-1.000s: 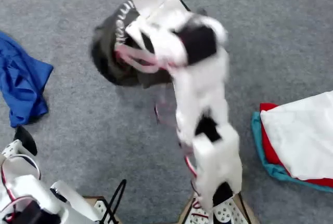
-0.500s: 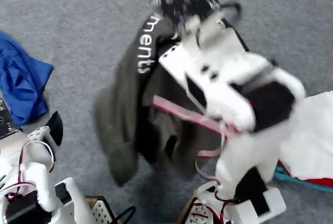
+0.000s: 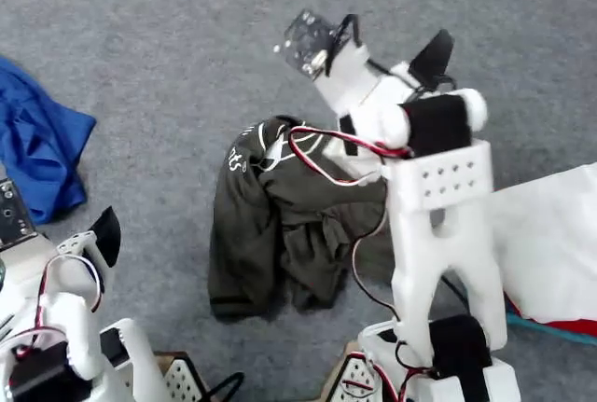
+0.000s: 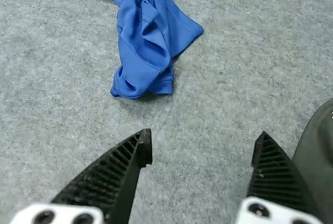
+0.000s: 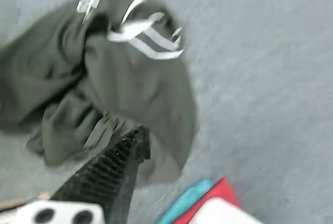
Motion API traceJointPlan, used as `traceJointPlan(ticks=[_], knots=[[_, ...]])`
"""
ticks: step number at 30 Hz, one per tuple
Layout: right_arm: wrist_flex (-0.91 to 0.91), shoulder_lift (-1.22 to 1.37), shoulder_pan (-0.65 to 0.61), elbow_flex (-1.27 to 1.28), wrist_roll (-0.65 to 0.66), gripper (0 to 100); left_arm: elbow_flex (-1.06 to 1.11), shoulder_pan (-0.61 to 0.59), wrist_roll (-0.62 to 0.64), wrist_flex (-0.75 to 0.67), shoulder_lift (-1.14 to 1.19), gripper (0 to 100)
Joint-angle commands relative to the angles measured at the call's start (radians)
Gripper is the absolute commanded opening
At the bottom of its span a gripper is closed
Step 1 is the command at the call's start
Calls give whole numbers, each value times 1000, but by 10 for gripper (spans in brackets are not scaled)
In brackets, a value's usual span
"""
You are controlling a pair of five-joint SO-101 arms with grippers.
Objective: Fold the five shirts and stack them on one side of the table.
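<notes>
We see the grey table [image 3: 140, 66] with the right arm [image 3: 438, 234] standing over its middle. A dark olive shirt [image 3: 280, 225] lies crumpled mid-table, just left of that arm. At the right edge there is a folded stack [image 3: 550, 253]: white on top, red and teal edges under it. A blue shirt [image 3: 37, 159] lies bunched at the left edge. The left gripper [image 4: 204, 136] is near left, jaws spread wide, holding nothing. The right gripper [image 3: 418, 64] hangs above the olive shirt, jaws apart, empty.
</notes>
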Motion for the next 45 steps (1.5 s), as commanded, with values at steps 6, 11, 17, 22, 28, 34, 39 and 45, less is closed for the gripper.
traceJointPlan(ticks=[6, 11, 17, 22, 28, 34, 39, 45], knots=[[-213, -58, 252, 309, 9, 800, -308, 233, 178, 69, 481, 291], [-379, -48, 311, 320, 8, 800, -535, 537, 334, 135, 888, 293], [-786, 113, 309, 340, -58, 800, -683, 701, 423, 137, 1267, 294], [-939, 394, 318, 174, -149, 800, -766, 743, 425, 124, 1506, 294], [-730, 619, 398, -176, -157, 800, -879, 747, 427, 44, 1765, 289], [-641, 773, 449, -372, -157, 800, -945, 809, 422, -23, 1986, 225], [-591, 831, 467, -463, -157, 800, -1030, 796, 419, -80, 2087, 11], [-539, 837, 467, -507, -157, 800, -1277, 723, 416, 48, 2046, 19]])
